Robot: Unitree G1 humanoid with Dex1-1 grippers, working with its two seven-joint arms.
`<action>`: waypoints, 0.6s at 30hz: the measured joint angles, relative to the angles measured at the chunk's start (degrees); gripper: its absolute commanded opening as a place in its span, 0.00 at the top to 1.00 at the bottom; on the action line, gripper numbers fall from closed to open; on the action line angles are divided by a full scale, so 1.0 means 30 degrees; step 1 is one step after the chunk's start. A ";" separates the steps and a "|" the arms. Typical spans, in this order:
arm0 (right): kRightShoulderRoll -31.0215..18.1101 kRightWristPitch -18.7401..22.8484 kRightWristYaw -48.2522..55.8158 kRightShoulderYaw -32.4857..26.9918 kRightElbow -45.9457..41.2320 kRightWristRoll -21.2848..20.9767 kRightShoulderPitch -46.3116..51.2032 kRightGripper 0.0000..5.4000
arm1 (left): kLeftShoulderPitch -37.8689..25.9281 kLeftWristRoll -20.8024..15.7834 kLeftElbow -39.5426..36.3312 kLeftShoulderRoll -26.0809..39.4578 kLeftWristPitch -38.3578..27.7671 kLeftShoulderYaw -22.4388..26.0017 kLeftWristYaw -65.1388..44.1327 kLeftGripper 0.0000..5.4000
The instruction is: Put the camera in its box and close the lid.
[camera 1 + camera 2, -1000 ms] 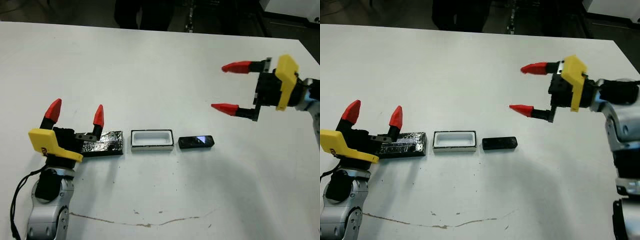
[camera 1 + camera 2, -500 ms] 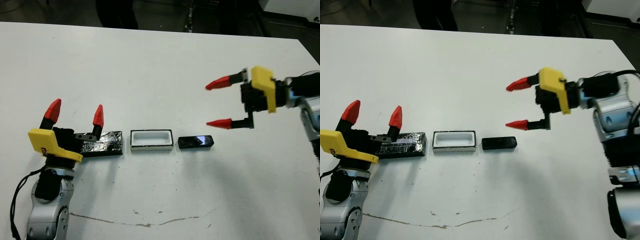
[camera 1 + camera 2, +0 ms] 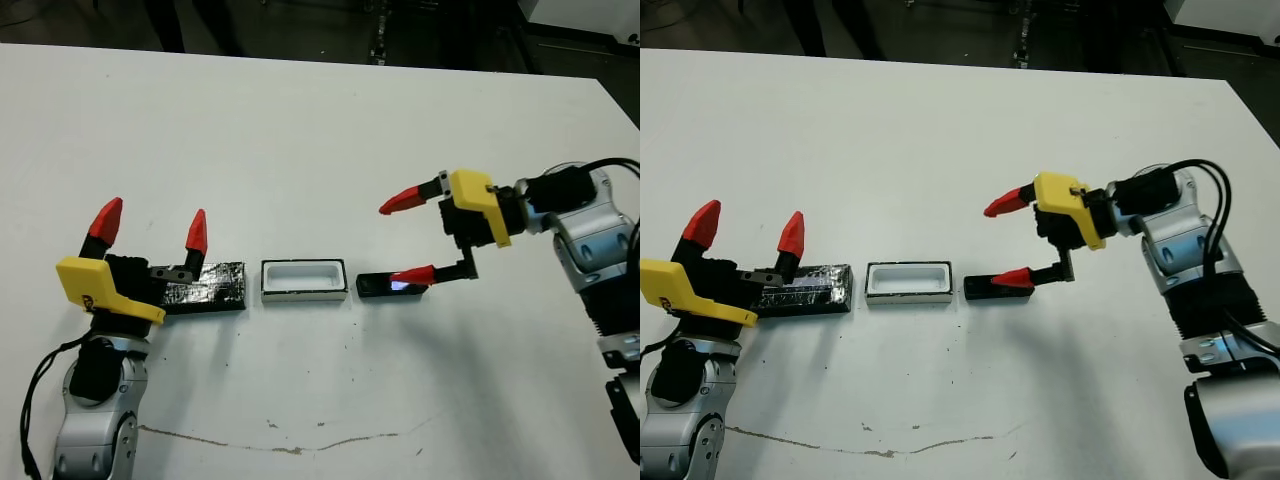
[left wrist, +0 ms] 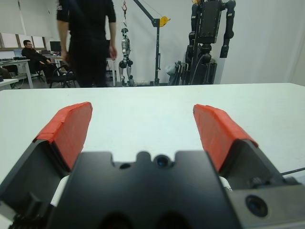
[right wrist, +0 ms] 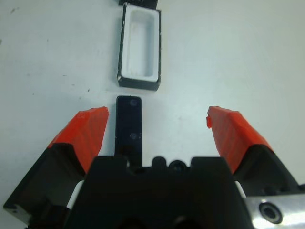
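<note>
While nothing is grasped yet, the right jaws [image 3: 408,238] hang spread wide over the camera [image 3: 385,286], one red tip just above its right end, the other well clear behind. The camera lies flat on the table [image 3: 300,130], just right of the box [image 3: 304,279], which sits empty. The lid [image 3: 210,287] lies left of the box, beside the left jaws [image 3: 150,225], also spread and empty. Grasping, placing and closing all remain, by my judgement.
</note>
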 measured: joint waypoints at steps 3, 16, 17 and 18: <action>0.0113 -0.0050 0.0015 0.0213 0.0345 -0.0234 0.0003 0.00 | -0.0001 -0.0055 -0.0001 0.0000 0.0002 -0.0005 -0.0002 0.00; 0.0794 0.1014 0.0159 0.0959 0.1091 -0.0868 0.0643 0.00 | -0.0026 -0.0045 0.0007 0.0001 -0.0021 -0.0011 -0.0003 0.00; 0.0795 0.1014 0.0115 0.0960 0.0987 -0.0885 0.0806 0.00 | -0.0026 -0.0046 0.0008 0.0000 -0.0033 -0.0011 -0.0003 0.00; 0.0794 0.1013 0.0070 0.0959 0.0930 -0.0895 0.0930 0.00 | -0.0026 -0.0046 0.0009 0.0000 -0.0037 -0.0011 -0.0003 0.00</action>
